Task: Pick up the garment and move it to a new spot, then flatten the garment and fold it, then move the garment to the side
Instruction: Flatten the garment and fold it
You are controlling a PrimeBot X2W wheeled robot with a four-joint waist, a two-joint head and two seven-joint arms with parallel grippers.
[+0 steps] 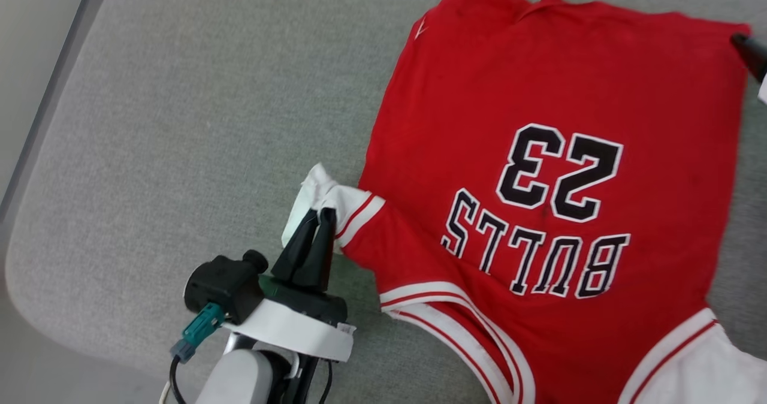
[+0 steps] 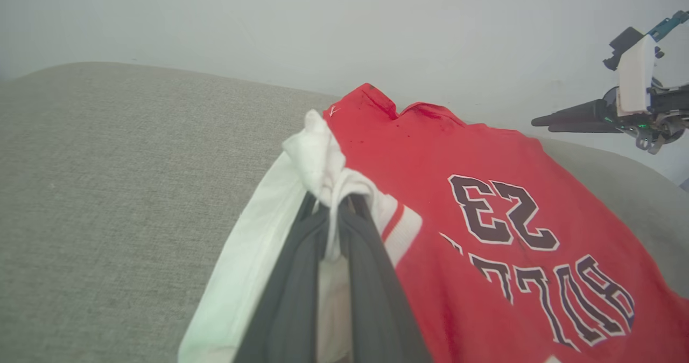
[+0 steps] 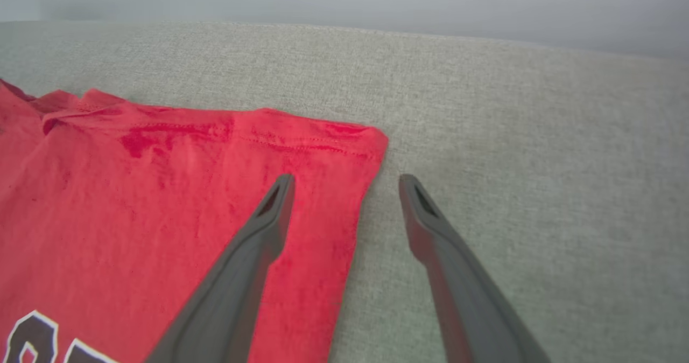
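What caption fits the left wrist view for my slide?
Left end effector pinches the white sleeve of the red garment, spread on a grey cushion, with the right end effector beyond.

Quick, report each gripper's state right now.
Left gripper: shut on the garment, pinching its white sleeve end.
Right gripper: open, holding nothing, fingers at the garment's corner.

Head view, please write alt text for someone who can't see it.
A red jersey reading BULLS 23 lies spread flat on a grey fabric surface, its lettering upside down in this view. At lower left, the left gripper is shut on a bunched white corner of it.
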